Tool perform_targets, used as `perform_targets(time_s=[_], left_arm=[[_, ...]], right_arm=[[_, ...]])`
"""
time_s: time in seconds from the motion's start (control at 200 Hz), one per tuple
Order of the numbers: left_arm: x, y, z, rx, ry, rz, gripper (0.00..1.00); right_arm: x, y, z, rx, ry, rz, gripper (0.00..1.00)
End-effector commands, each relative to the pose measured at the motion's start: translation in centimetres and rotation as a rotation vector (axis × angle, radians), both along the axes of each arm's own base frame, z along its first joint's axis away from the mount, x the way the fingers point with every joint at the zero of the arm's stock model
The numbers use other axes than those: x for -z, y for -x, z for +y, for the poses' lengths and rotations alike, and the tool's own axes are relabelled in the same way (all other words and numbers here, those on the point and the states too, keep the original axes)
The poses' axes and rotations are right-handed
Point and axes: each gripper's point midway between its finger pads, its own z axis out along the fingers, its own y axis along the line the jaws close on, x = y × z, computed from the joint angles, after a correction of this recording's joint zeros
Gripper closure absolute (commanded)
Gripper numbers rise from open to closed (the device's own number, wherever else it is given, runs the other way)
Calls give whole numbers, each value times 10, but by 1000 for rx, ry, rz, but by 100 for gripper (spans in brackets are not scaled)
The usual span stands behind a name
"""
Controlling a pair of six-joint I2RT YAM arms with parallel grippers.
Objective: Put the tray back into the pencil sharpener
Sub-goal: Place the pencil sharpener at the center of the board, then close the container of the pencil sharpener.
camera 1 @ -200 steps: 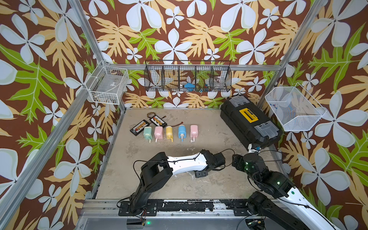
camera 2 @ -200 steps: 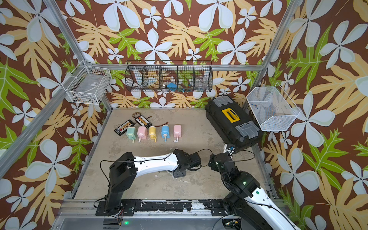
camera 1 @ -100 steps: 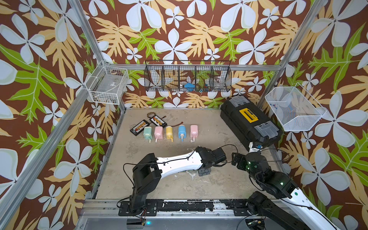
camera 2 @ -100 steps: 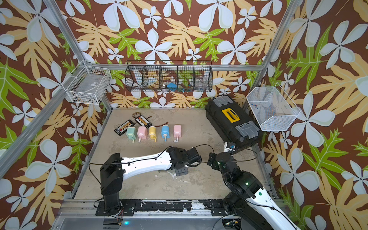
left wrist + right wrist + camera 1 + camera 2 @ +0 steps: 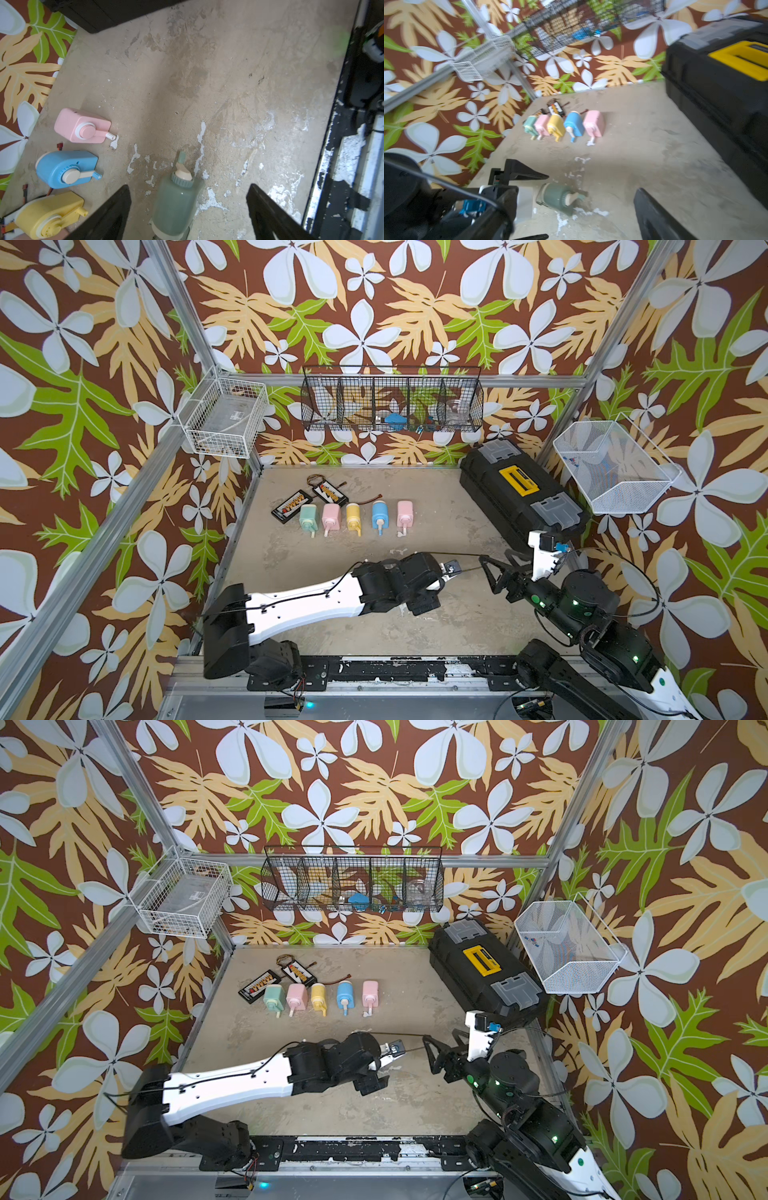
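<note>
- Left wrist view shows you the green pencil sharpener [image 5: 176, 203] lying on its side on the tabletop [image 5: 239, 83], between the wide-spread fingers of your left gripper [image 5: 188, 187], untouched.
- Your right gripper [image 5: 498, 562] also stands wide, holding nothing, just beside the left one.
- The tray [image 5: 163, 229] shows as a pale band at the sharpener's end opposite the crank [image 5: 182, 166]; you cannot tell how deep it sits.
- Five other sharpeners [image 5: 353, 516] line up near the back-left corner.

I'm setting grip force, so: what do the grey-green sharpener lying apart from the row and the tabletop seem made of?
Grey-green sharpener: likely moulded plastic, smooth and semi-gloss; a soft highlight shows on its rounded body. Tabletop: probably coated board, matte beige and scuffed, with its top layer flaked off to white in patches.
</note>
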Motion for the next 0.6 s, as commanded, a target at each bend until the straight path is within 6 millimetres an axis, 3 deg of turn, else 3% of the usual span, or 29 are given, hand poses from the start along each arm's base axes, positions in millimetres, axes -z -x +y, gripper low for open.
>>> perform_targets(time_s=[0.0,0.09,0.22,0.365,0.47,0.596], left_arm=[[-55,-14,10,-163,296,-49,11],[-74,-19,34,-297,447,-42,11],[-81,-26,74,-516,643,44,11],[-62,-31,114,-673,773,187,13],[-38,-35,138,-783,783,264,15],[-4,-36,156,-884,770,380,17]], right_arm=[[25,-28,-61,363,217,13,12],[36,-42,-29,225,280,12,12],[51,-56,21,-31,409,-36,12],[70,-61,61,-273,521,-76,12],[96,-48,96,-532,567,-88,11],[124,-35,122,-753,631,-122,10]])
